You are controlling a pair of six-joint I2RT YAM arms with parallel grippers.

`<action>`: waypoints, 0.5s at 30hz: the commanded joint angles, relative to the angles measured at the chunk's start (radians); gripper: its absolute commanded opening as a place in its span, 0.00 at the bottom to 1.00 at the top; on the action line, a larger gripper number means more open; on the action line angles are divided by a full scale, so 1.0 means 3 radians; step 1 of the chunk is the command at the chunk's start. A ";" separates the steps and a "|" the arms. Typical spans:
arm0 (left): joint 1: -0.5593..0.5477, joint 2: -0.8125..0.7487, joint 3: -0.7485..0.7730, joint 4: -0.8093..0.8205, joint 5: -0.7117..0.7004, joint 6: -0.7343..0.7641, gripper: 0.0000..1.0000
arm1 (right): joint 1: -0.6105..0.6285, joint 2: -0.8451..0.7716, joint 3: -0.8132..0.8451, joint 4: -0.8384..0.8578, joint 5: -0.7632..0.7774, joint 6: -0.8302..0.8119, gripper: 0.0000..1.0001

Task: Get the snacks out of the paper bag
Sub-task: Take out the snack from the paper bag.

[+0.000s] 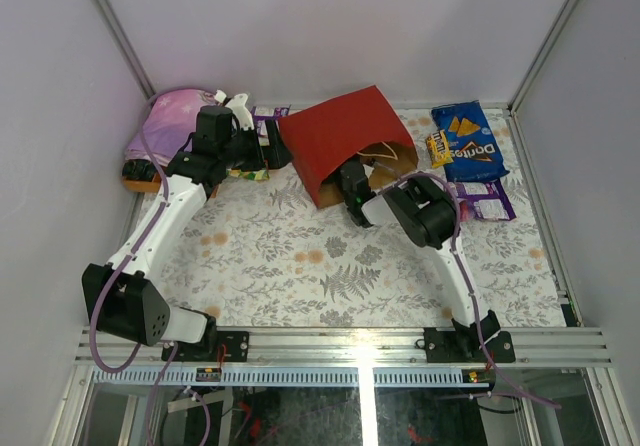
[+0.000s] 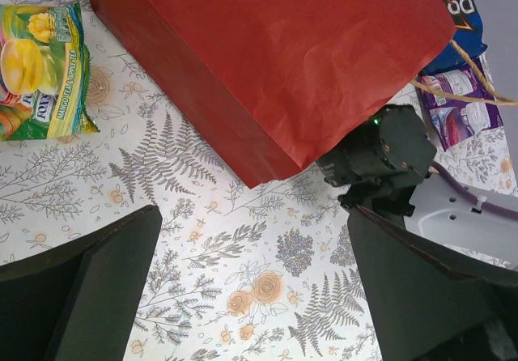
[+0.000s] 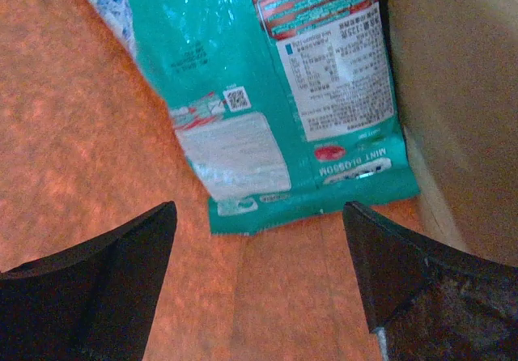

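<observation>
Right fingers (image 3: pixel 421 288) spread inside paper bag (image 1: pixel 345 141), before teal pouch (image 3: pixel 267 94).

Pale walls (image 1: pixel 330 26) enclose a table (image 1: pixel 300 266) with floral covering.

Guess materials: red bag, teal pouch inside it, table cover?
Red bag: matte paper, softly creased, brown kraft inside.
Teal pouch: glossy plastic film, glare patches, crimped end seal.
Table cover: floral-printed matte sheet; cloth or vinyl, cannot tell.
</observation>
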 commanded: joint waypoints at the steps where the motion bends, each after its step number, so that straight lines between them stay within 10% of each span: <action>1: 0.0020 -0.0005 0.0016 0.0083 0.0072 -0.0005 1.00 | 0.0005 0.0148 0.0420 -0.0577 0.0243 -0.0005 0.92; 11: 0.0020 -0.0029 0.0007 0.0078 0.0057 0.0004 1.00 | -0.0113 0.0792 0.1452 -0.1271 0.0362 -0.0174 0.92; 15: 0.0020 -0.0011 0.0008 0.0078 0.0056 0.0005 1.00 | -0.0180 0.0953 0.1729 -0.1359 0.0367 -0.0224 0.76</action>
